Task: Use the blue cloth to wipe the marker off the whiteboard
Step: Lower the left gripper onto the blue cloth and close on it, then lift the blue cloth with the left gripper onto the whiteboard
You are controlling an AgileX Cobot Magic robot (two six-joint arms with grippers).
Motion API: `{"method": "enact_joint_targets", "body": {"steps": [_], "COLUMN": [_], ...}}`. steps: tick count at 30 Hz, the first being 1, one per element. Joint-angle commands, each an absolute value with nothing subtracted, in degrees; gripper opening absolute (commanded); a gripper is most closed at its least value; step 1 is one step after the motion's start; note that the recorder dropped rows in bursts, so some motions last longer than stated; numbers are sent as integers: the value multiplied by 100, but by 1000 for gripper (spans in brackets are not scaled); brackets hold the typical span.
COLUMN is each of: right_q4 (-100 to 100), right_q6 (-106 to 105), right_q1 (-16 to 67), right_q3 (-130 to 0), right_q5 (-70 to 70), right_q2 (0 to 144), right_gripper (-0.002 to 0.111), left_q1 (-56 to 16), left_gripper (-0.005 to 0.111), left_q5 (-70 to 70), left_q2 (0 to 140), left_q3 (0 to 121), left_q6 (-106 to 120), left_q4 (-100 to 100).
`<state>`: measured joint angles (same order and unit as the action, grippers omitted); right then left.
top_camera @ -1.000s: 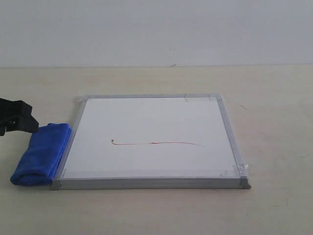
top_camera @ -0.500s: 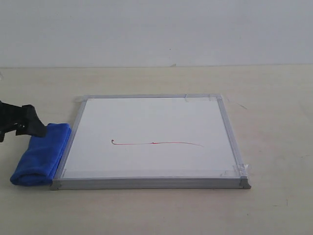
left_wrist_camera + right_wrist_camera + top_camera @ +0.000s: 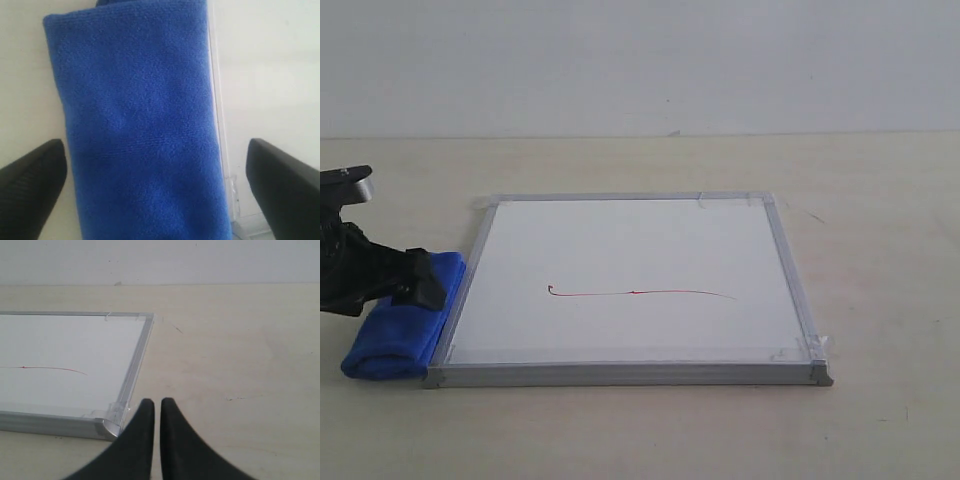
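The whiteboard (image 3: 630,250) lies flat on the table with the marker (image 3: 640,292), a thin red line hooked at its left end, across its middle. The blue cloth (image 3: 390,335) lies folded against the board's left frame. My left gripper (image 3: 405,285) hangs low over the cloth's far part. In the left wrist view the left gripper (image 3: 156,150) is open, and its black fingers (image 3: 32,185) straddle the blue cloth (image 3: 140,125) without touching it. My right gripper (image 3: 156,407) is shut on nothing, above bare table beside the board's near right corner (image 3: 107,427). It does not show in the exterior view.
The board's silver frame (image 3: 218,110) runs right next to the cloth, just inside one left finger. Clear tape (image 3: 795,350) holds the board's corners to the light wooden table (image 3: 880,250). A pale wall (image 3: 640,60) closes the far side.
My left gripper has moved right and down from the table's left edge until it is over the blue cloth. The cloth, the board and the red line have not moved.
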<state>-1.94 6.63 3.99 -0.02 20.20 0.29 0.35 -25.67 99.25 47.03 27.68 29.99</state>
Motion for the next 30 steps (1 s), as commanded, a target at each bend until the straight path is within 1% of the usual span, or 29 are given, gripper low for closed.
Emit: {"method": "enact_joint_targets", "body": {"steps": [1, 9, 30], "right_q4": [-203, -203, -203], "right_q6": [645, 645, 645], "right_q1": [371, 371, 371], "right_q3": [0, 0, 0], "right_q5": [1973, 1973, 1973], "right_q2": [0, 0, 0], "right_gripper": [1, 1, 1], "left_q1": [-2, -2, -2], "left_gripper": [90, 90, 90], "left_q5": [-2488, -2328, -2182], "left_q2": [10098, 10364, 10376], "left_q3": [4727, 4740, 4738], "left_q6": [2808, 2808, 2784], "left_q4": [3054, 3054, 3108]}}
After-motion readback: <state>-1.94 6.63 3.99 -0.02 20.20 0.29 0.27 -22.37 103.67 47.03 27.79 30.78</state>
